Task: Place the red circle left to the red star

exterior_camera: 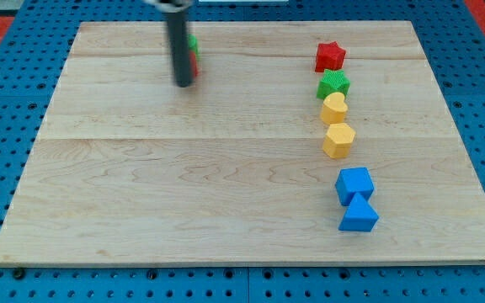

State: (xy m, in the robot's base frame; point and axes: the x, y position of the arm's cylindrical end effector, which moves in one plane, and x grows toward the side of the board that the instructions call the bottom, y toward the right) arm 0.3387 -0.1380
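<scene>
The red star (pixel 329 56) lies at the upper right of the wooden board (pixel 183 185). The dark rod comes down from the view's top at upper left, and my tip (pixel 183 84) rests on the board there. Right behind the rod, a sliver of a red block (pixel 195 62) shows, with a sliver of a green block (pixel 194 42) just above it. The rod hides most of both, so their shapes cannot be made out. My tip is just below and left of the red sliver, far to the left of the red star.
Below the red star runs a column of blocks: a green star (pixel 333 84), a yellow heart (pixel 334 108), a yellow hexagon (pixel 338 140), a blue cube (pixel 354 184) and a blue triangle (pixel 359 215). A blue pegboard (pixel 7 118) surrounds the board.
</scene>
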